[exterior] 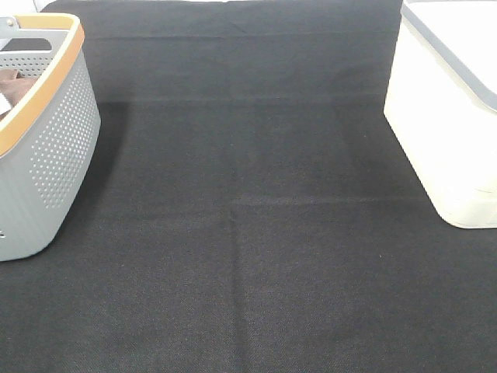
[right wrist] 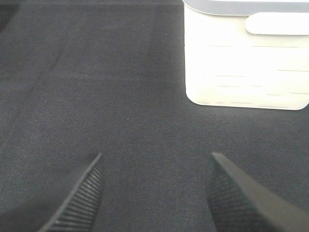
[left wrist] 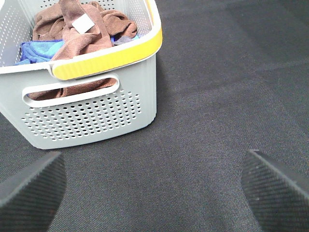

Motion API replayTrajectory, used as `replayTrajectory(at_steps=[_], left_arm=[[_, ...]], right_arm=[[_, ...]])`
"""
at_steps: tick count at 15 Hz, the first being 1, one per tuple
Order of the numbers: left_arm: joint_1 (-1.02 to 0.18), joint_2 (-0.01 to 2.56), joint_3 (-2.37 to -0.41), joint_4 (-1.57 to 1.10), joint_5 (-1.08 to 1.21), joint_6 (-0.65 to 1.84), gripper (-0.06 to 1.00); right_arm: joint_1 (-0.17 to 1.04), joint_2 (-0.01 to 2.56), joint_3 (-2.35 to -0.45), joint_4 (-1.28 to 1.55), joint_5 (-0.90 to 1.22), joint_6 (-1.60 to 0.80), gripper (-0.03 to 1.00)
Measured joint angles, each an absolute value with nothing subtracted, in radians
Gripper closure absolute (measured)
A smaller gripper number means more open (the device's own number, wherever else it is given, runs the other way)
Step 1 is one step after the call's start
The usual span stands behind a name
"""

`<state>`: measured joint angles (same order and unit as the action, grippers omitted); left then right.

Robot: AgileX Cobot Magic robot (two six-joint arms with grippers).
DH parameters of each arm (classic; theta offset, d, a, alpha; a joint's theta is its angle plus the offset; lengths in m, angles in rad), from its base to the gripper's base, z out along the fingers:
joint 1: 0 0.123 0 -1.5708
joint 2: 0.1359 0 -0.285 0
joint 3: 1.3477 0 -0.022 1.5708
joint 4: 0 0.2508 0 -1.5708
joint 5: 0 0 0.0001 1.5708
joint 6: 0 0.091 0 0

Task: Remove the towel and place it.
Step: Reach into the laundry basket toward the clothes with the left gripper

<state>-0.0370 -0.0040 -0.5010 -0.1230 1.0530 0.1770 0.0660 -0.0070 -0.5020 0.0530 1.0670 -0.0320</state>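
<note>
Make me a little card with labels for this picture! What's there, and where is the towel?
towel: brown, white tag, bunched up inside the basket, not yet taken out
grey basket: full of little holes, yellow-orange rim, at the table's left
blue cloth: in the basket beside the towel
white bin: grey lid, at the table's right
left end effector: open, empty, above the table near the basket
right end effector: open, empty, facing the white bin
black table cover: bare in the middle
</note>
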Motion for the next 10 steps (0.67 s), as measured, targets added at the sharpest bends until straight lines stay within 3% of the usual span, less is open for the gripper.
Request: replayTrajectory(at_steps=[10], left_arm=[[-0.037, -0.004, -0.501, -0.123, 1.053, 0.177, 0.01]], right_arm=[[0.066, -0.007, -0.502, 0.053, 1.067, -0.032, 0.38]])
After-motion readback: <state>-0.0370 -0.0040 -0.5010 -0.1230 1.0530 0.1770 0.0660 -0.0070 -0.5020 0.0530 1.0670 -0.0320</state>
